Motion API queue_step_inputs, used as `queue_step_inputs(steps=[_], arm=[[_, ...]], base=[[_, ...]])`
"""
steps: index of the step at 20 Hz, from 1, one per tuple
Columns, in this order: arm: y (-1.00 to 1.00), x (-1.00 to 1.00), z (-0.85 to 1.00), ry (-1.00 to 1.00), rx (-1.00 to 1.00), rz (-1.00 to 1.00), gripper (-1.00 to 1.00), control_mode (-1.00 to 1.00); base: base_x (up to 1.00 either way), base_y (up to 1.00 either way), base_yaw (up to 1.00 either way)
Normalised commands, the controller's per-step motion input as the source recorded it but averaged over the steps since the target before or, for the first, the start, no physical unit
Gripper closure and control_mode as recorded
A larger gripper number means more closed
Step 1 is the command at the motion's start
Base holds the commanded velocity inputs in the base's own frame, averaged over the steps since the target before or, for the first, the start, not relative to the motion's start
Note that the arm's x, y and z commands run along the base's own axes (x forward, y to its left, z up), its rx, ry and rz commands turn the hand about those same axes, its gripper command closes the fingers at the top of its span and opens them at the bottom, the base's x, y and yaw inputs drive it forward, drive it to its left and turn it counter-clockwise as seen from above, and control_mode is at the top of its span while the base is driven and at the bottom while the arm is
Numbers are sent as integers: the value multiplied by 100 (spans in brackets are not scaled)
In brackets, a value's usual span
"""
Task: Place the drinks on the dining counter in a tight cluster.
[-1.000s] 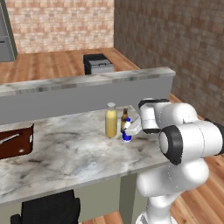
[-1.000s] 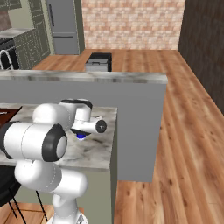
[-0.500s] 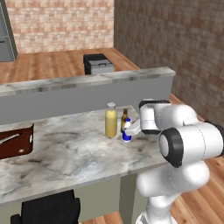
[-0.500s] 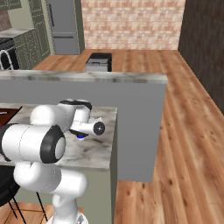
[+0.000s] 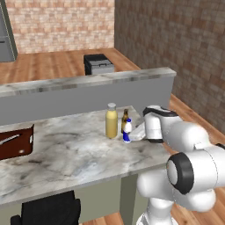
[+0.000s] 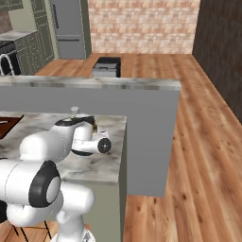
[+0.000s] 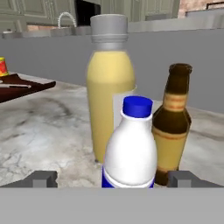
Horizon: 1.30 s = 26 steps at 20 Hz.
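Marble, grey-white and veined, forms the worktop [image 5: 74, 160] I am working over, with a raised grey ledge [image 5: 83, 94] running along its back. From my left base view, reading left to right: a dark brown board [image 5: 16, 143] lies at the left edge of the slab, well apart from the drinks; then the tall yellow bottle [image 5: 111, 121] with its pale cap stands upright near the ledge; the slim brown glass bottle [image 5: 125, 119] stands just beside it on the right; the small blue-and-white bottle [image 5: 127, 130] stands in front of the brown one, and I cannot tell whether the two touch. All three are upright and close together on the worktop. Right of them my gripper [image 5: 137, 133] sits low over the slab, pointing at the cluster.

In the hand view the blue-and-white bottle [image 7: 130, 149] stands nearest, between my two fingertips [image 7: 42, 178], which are spread wide to either side and grasp nothing. The yellow bottle [image 7: 109, 74] rises behind it to the left, the brown bottle [image 7: 173, 118] behind to the right. Beyond the ledge lie a wooden floor [image 5: 57, 63] and brick walls [image 5: 176, 48].
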Motion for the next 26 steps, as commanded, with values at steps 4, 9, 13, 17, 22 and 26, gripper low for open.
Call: queue_step_inputs(steps=[4, 9, 13, 17, 22, 26], arm=[[0, -27, 39, -2, 0, 0, -100, -100], [-15, -2, 57, 2, -2, -1, -100, -100], [-19, 0, 76, 18, -5, -4, -100, -100], [-26, -1, 73, 30, -7, -5, -100, -100], [-26, -17, 50, 33, -10, -5, -100, -100], [-33, -44, 32, 24, -6, -6, -100, -100]], base=[[0, 0, 0], [0, 0, 0], [0, 0, 0], [0, 0, 0], [0, 0, 0], [0, 0, 0]])
